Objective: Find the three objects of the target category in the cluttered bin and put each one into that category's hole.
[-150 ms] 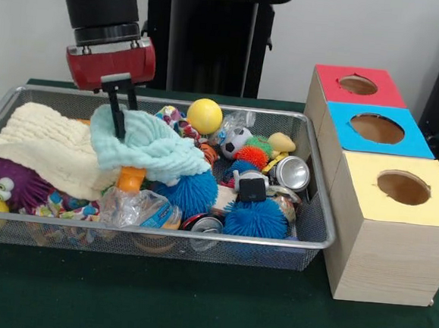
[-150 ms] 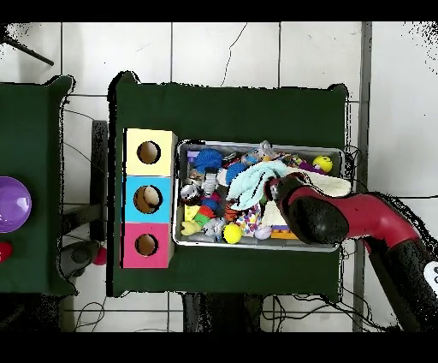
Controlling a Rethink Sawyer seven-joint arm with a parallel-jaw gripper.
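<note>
My gripper (image 1: 119,129) hangs over the left half of the wire mesh bin (image 1: 198,238), its black fingers pressed into a light teal cloth (image 1: 156,148) that stands bunched up around them. They look shut on the cloth. A cream knitted cloth (image 1: 46,146) lies to its left. Around these are a yellow ball (image 1: 205,115), a small soccer ball (image 1: 236,141), two blue spiky balls (image 1: 255,218), a silver can (image 1: 292,172) and a purple plush toy (image 1: 9,182). In the overhead view the red arm (image 2: 321,214) covers the gripper beside the teal cloth (image 2: 252,181).
Three wooden boxes with round holes stand right of the bin: red-topped (image 1: 359,85), blue-topped (image 1: 376,129) and yellow-topped (image 1: 404,188). A second can (image 1: 203,223) and crumpled plastic (image 1: 136,207) lie at the bin's front. A purple bowl (image 2: 10,204) sits on a neighbouring table.
</note>
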